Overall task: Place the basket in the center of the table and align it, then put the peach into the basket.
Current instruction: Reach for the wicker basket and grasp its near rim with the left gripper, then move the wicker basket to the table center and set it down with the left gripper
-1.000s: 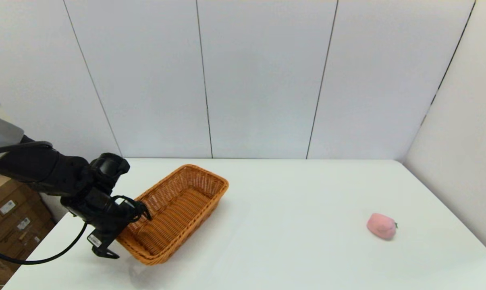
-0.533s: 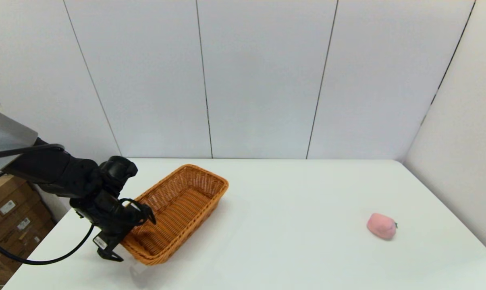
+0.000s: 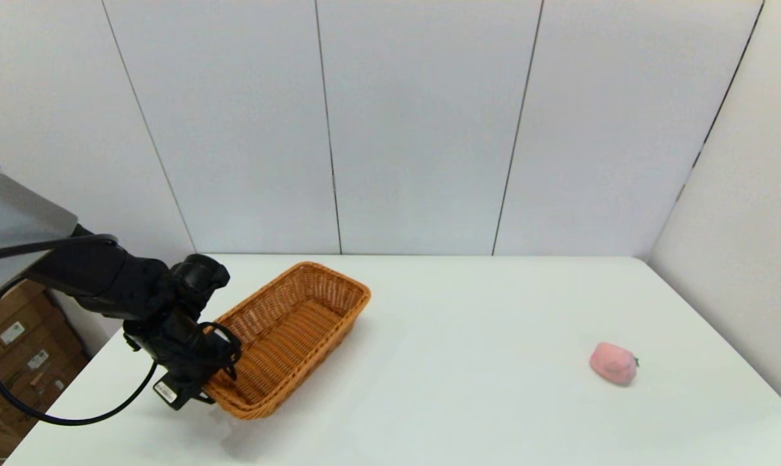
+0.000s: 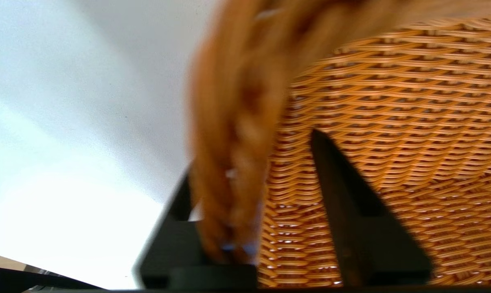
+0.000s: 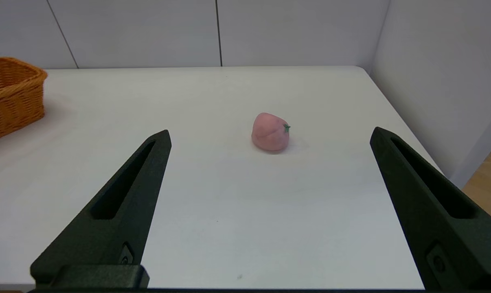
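So the left end effector is clamped on the near-left rim of the basket, one finger inside against the weave and the other outside the braided edge. The basket sits on the left side of the tabletop, angled with its long axis running near-left to far-right. It looks like the gripped end might be tipped up a bit, though the wrist view is too blurry near the rim to be sure. The peach is well apart on the right side, and the right end effector hangs back near the robot with its fingers spread wide, pointing at the peach but not touching it. For this step I'd drag the basket right toward the middle slowly and keep it low, since a pinch on one corner of a wicker rim can slip or let the basket swing. Then rotate it so its sides run parallel with the tabletop edges before letting go.
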You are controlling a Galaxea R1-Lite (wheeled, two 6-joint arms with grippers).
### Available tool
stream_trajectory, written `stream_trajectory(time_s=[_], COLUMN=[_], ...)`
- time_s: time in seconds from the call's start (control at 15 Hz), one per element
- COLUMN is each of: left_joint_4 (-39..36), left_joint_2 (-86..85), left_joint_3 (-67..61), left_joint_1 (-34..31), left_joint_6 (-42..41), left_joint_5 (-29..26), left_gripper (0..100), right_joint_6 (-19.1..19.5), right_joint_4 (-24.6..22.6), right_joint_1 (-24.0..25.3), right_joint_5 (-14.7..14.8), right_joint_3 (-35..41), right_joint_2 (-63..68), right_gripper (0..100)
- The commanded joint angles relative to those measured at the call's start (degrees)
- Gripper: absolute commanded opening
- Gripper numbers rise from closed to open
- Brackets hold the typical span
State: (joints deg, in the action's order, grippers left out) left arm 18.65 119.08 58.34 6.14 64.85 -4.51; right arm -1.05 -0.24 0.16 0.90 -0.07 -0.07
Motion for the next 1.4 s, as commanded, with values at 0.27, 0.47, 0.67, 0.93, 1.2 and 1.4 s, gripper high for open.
stream_trajectory(time_s=[0.27,0.47,0.67,0.93,1.2,1.4], left_joint_4=[-0.1,-0.3,-2.7,-7.9,-8.1,-8.1], left_joint_2=[-8.7,-16.4,-17.4,-8.9,-0.6,1.7], left_joint_3=[-0.2,-0.1,0.5,4.7,7.7,8.6], left_joint_1=[0.2,2.4,8.3,15.8,20.7,21.6], left_joint_6=[-2.1,-8.3,-12.6,-20.8,-27.3,-28.5], left_joint_5=[-1.0,-5.9,-9.1,-9.4,-10.9,-13.4], left_gripper=[0,0,0,0,0,0], right_joint_6=[0.0,0.0,0.0,0.0,0.0,0.0], right_joint_4=[0.0,0.0,0.0,0.0,0.0,0.0], right_joint_1=[0.0,0.0,0.0,0.0,0.0,0.0], right_joint_5=[0.0,0.0,0.0,0.0,0.0,0.0], right_joint_3=[0.0,0.0,0.0,0.0,0.0,0.0], right_joint_2=[0.1,0.1,0.1,0.1,0.1,0.1], right_gripper=[100,100,100,100,100,100])
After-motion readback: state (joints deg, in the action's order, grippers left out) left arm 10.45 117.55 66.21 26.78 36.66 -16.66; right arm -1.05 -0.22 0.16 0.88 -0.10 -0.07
